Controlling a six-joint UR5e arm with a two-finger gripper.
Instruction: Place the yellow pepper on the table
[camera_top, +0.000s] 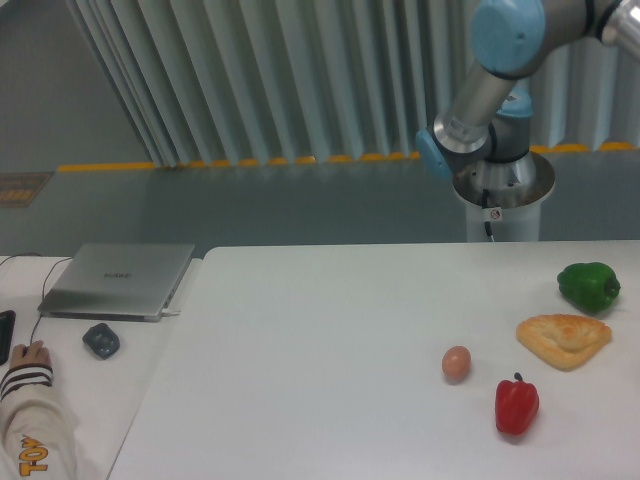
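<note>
Robot arm above table, jaws out of frame

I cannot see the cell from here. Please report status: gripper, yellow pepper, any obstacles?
Gripper out of frame; only the arm's blue-capped joints show. No yellow pepper visible. Large white table holds the glossy red pepper, dark green pepper, brown egg, flat bread.

Lab: pedestal-mounted robot arm, laptop
</note>
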